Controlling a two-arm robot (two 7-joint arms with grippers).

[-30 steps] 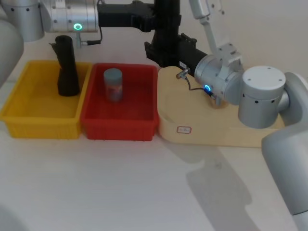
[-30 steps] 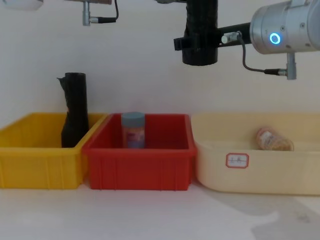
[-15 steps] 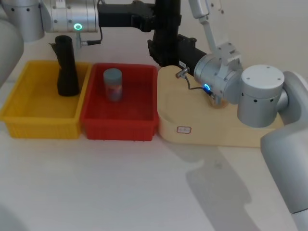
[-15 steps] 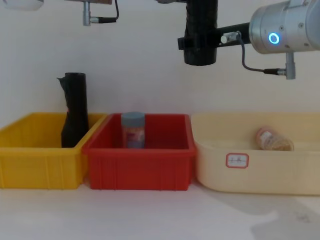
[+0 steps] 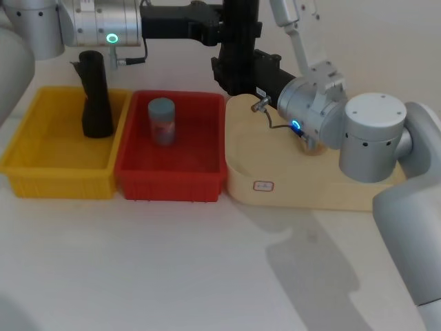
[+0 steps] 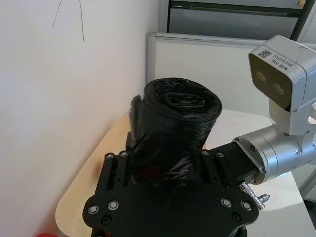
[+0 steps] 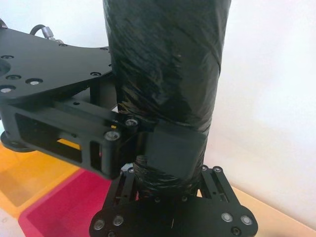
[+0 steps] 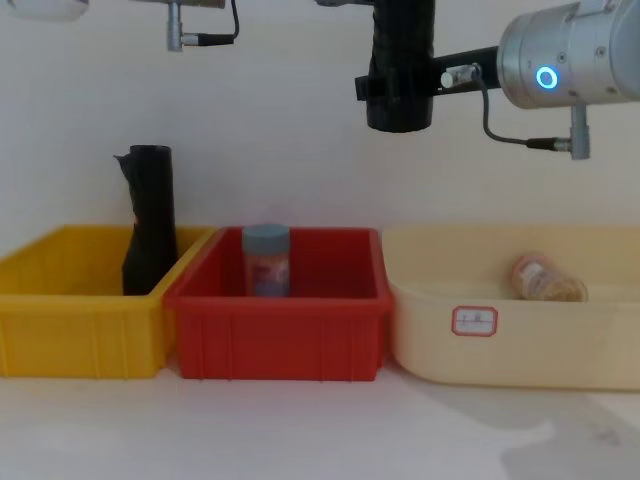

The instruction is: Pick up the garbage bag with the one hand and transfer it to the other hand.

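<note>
The garbage bag (image 5: 239, 38), a thick glossy black roll, hangs upright high above the bins. My left gripper (image 5: 224, 26) reaches in from the left and is shut on its upper part. From the right, my right gripper (image 5: 231, 76) is shut on the roll lower down. In the left wrist view the bag (image 6: 173, 123) stands between my left fingers, with the right arm's silver wrist (image 6: 276, 153) beside it. In the right wrist view the bag (image 7: 168, 59) rises from my right gripper (image 7: 165, 197). The chest view shows the bag's lower end (image 8: 400, 105).
Below stand a yellow bin (image 5: 55, 183) holding a slimmer black roll (image 5: 96, 96), a red bin (image 5: 172, 186) with a grey-capped jar (image 5: 162, 121), and a cream tray (image 5: 289, 196) with a small bottle (image 8: 547, 278). White table lies in front.
The bag has hardly moved, and my right wrist has shifted very slightly left. My right gripper's fingers have closed in on the roll.
</note>
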